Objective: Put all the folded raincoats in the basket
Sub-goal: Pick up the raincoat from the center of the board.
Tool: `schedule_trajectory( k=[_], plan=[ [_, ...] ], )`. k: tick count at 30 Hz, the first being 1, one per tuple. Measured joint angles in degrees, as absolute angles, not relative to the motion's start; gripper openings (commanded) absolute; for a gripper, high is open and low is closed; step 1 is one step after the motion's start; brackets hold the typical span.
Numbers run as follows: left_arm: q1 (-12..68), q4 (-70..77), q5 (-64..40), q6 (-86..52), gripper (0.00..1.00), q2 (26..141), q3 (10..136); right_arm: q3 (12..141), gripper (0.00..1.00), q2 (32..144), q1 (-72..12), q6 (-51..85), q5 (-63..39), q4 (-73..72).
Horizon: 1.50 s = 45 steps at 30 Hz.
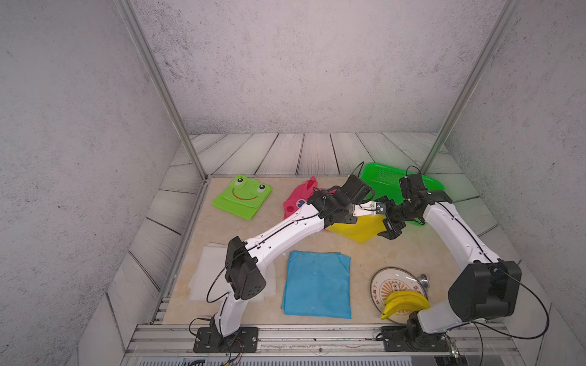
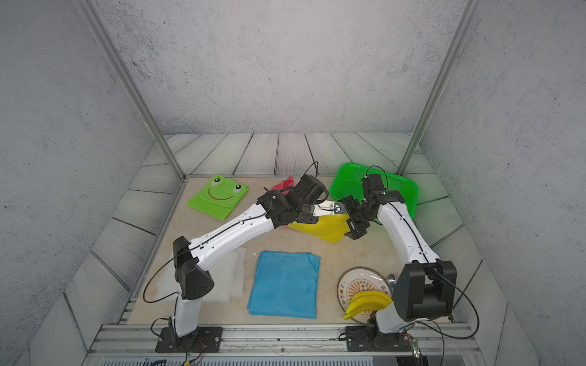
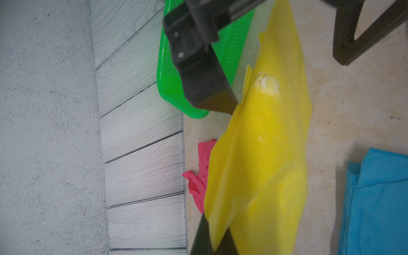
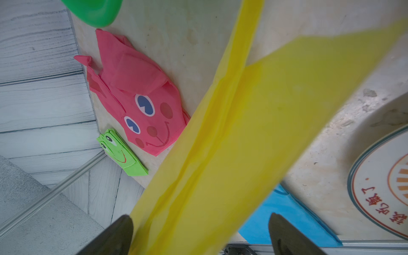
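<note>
While only my left gripper (image 1: 379, 208) pinches the yellow raincoat (image 1: 358, 229), sagging right of frame centre just below the green basket (image 1: 385, 177), and my right gripper (image 1: 389, 218) gapes wide around its cloth, the fold may spill open or catch the basket's rim.

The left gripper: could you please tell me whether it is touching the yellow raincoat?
Touching. The left wrist view shows the left gripper shut on the yellow raincoat, pinched between its fingers.

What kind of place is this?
Probably a robot practice booth: a left arm and right arm bolted to a metal rail, panel walls on aluminium posts, a yellow raincoat near a green basket.
</note>
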State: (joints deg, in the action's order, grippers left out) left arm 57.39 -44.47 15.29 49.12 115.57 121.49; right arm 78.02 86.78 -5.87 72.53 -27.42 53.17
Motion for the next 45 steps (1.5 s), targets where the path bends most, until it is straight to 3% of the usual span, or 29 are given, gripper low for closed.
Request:
schedule_trajectory(
  k=[4, 11, 15, 23, 25, 28, 30, 32, 39, 45],
  plan=[
    [57.4, -44.5, 14.7, 49.0, 0.00, 115.6, 121.5, 78.0, 0.96, 87.2, -7.3, 76.7, -27.6, 50.7],
    [57.6, -45.0, 13.7, 49.0, 0.00, 115.6, 121.5, 77.9, 0.29, 92.1, -9.9, 82.8, -28.9, 46.7],
    [57.8, -46.8, 12.1, 49.3, 0.00, 115.5, 121.5, 77.9, 0.04, 92.1, -10.0, 84.4, -28.3, 46.4],
    [58.0, -52.9, 6.5, 49.1, 0.09, 113.9, 122.1, 78.3, 0.00, 91.6, -10.4, 83.1, -28.1, 48.7],
    [57.9, -54.8, 5.3, 48.8, 0.19, 113.7, 123.5, 78.3, 0.00, 90.6, -10.5, 82.5, -27.0, 49.7],
    [57.5, -58.2, 3.3, 48.0, 0.51, 112.7, 126.7, 78.4, 0.01, 88.6, -10.1, 81.6, -24.0, 51.6],
    [56.7, -60.9, 0.8, 47.3, 0.83, 111.7, 130.0, 78.9, 0.01, 87.4, -9.9, 80.6, -22.0, 53.3],
    [55.6, -62.8, -1.9, 46.1, 0.96, 110.9, 133.3, 79.7, 0.01, 86.3, -9.6, 79.5, -19.9, 54.8],
    [49.1, -60.4, -11.1, 34.6, 1.00, 109.6, 138.8, 81.1, 0.01, 80.6, -9.1, 74.8, -9.4, 61.1],
    [45.8, -50.2, -8.8, 17.5, 1.00, 117.1, 139.7, 80.1, 0.01, 74.0, -8.9, 71.8, 4.6, 65.5]
  ],
)
